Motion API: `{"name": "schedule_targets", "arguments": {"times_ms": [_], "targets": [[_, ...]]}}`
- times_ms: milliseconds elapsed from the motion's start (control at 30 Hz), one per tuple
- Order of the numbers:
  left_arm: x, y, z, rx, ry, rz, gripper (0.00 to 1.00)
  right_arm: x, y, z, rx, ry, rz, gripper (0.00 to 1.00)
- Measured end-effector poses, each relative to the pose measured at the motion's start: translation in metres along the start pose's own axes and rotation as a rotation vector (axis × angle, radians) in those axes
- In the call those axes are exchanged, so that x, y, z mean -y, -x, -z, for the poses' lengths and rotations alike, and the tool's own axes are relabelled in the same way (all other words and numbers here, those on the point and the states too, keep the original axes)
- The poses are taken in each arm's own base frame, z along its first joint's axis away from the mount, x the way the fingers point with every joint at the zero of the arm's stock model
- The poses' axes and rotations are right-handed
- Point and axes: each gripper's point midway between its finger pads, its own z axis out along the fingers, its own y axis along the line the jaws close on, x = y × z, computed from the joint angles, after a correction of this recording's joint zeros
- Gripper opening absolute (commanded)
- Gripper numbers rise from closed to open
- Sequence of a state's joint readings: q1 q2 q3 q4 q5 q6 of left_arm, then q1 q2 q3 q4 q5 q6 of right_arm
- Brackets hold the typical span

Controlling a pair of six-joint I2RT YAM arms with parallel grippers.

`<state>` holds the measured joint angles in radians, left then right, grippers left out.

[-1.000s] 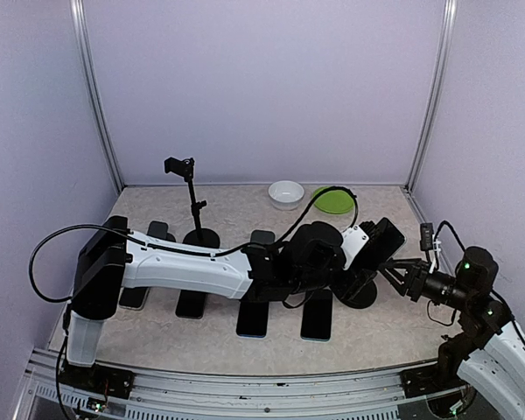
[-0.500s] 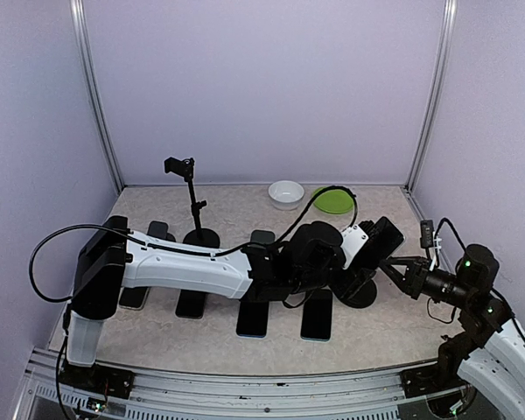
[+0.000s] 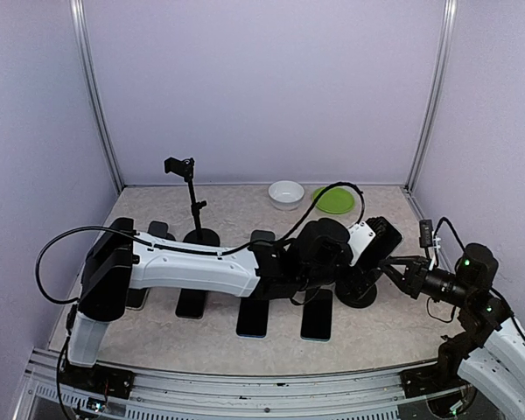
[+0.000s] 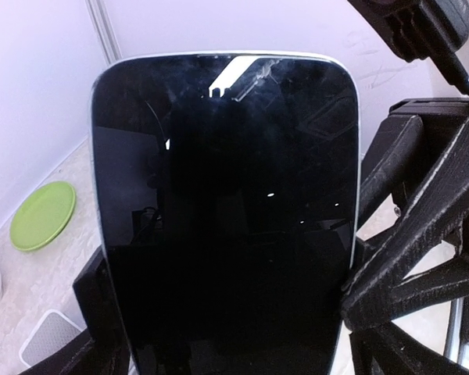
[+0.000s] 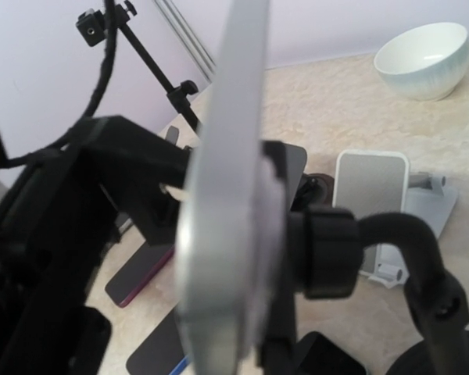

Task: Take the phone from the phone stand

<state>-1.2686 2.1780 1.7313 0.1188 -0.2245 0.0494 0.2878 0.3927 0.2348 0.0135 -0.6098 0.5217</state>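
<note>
The phone [image 3: 381, 242] is a dark-screened slab with a silver edge. It sits tilted on the head of the black phone stand [image 3: 360, 296], right of centre. The phone [image 4: 227, 211] fills the left wrist view. My left gripper [image 3: 366, 252] reaches it from the left and is open, with one finger [image 4: 94, 308] beside its left edge. My right gripper [image 3: 396, 270] is at the phone's right edge, its black ribbed fingers [image 4: 418, 234] converging there. The right wrist view shows the phone [image 5: 227, 180] edge-on against the stand's knob [image 5: 328, 250]. I cannot tell whether those fingers clamp anything.
Several phones [image 3: 254, 319] lie flat on the table under my left arm. A thin black tripod [image 3: 193, 206] stands at the back left. A white bowl [image 3: 286, 193] and a green plate [image 3: 333, 200] sit at the back. An empty white phone stand with a grey pad [image 5: 370, 187] is behind.
My left gripper's jaws have spread apart and its wrist has edged right. My right gripper's fingers have drawn together at the phone's edge. The phone stays on the stand.
</note>
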Motion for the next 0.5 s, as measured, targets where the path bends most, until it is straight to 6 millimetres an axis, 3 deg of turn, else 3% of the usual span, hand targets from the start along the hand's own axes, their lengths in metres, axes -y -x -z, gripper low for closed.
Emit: {"name": "schedule_targets", "arguments": {"times_ms": [267, 500], "targets": [[0.002, -0.011, -0.011, -0.032, -0.006, -0.002, 0.92, 0.000, -0.001, 0.000, -0.004, 0.002, -0.002, 0.00], [-0.004, -0.017, -0.014, -0.048, -0.006, 0.025, 0.58, 0.000, 0.000, 0.000, -0.001, 0.001, -0.001, 0.00]]}}
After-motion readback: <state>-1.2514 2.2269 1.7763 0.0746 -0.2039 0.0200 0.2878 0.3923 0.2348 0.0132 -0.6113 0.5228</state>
